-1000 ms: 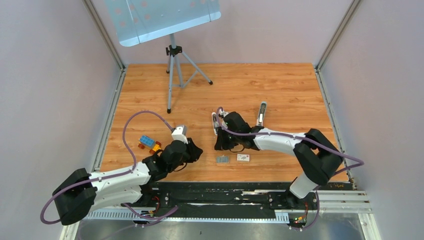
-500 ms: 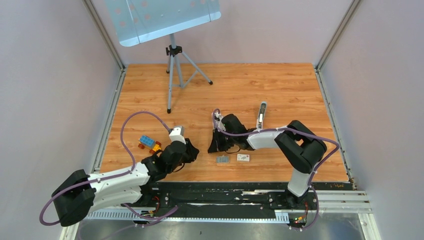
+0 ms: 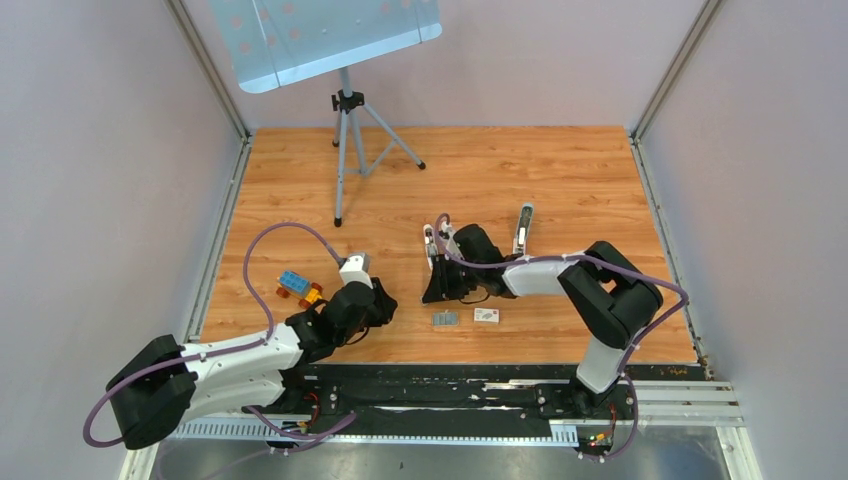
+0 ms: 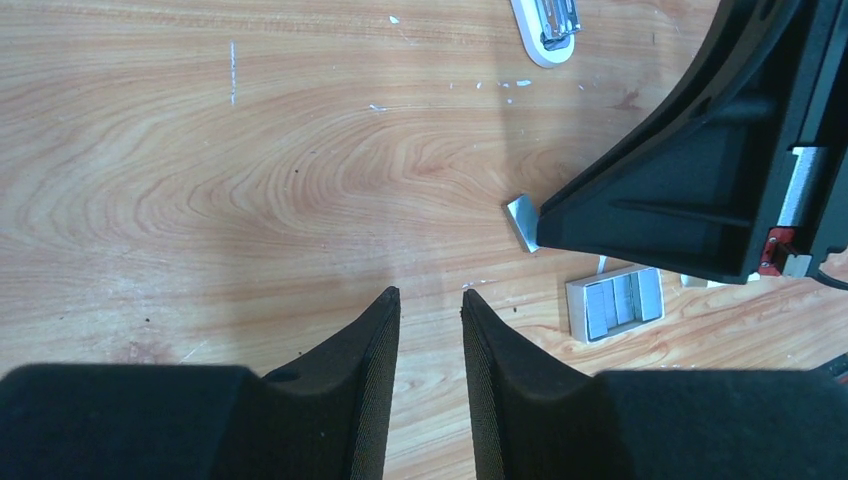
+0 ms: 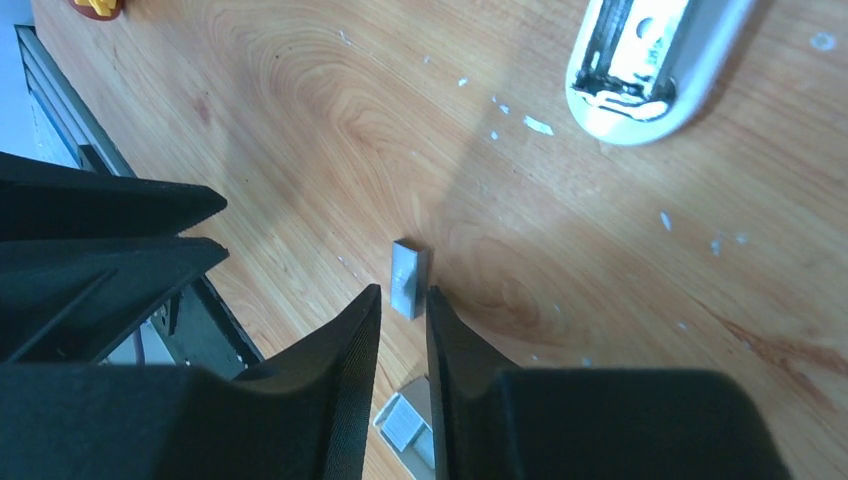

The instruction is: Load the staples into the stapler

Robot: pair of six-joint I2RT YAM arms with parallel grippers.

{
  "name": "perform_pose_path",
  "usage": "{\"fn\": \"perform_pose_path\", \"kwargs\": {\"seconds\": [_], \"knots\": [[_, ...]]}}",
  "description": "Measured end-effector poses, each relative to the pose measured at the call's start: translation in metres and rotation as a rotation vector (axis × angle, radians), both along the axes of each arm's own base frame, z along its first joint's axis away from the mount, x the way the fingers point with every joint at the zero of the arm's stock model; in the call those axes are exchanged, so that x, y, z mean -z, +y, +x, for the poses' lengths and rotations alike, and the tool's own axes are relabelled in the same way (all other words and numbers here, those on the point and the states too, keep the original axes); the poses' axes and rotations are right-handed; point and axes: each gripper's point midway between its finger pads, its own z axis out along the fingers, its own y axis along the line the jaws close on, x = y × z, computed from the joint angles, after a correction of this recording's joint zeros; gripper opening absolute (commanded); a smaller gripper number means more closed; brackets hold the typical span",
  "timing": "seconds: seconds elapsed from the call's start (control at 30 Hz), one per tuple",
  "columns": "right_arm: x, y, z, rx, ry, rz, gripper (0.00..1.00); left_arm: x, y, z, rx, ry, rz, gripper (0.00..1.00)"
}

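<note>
- Two pairs of fingers sit low over the table (image 3: 580,170), and a small blue and orange toy (image 3: 295,284) lies farthest left.
- Left fingers (image 4: 385,325) hover slightly parted above bare wood, with nothing between them.
- Right fingers (image 5: 360,325) stand narrowly apart with a grey staple strip (image 5: 408,275) at their tips. I cannot tell whether they pinch it.
- Stapler (image 5: 640,60) lies on the table a little beyond those tips, its white end showing metal inside.
- Staples (image 4: 615,303) rest flat near the table's front edge, with a white box (image 3: 487,315) just to their right.
</note>
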Motion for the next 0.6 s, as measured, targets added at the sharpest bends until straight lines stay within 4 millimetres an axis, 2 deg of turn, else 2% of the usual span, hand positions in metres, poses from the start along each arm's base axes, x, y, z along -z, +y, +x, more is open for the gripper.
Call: {"fn": "perform_pose_path", "kwargs": {"seconds": [0.23, 0.43, 0.5, 0.6], "knots": [[0.0, -0.018, 0.001, 0.013, -0.001, -0.076, 0.29, 0.003, 0.003, 0.0, -0.002, 0.008, 0.014, 0.37], [-0.007, -0.029, 0.007, 0.024, -0.035, -0.18, 0.33, 0.0, 0.012, 0.002, -0.01, 0.007, 0.044, 0.47], [-0.013, -0.028, 0.01, 0.033, -0.061, -0.216, 0.36, -0.012, 0.017, 0.005, -0.015, -0.013, 0.056, 0.54], [-0.023, -0.017, 0.01, 0.023, -0.107, -0.257, 0.4, -0.044, 0.024, 0.013, -0.027, -0.076, 0.065, 0.67]]}}
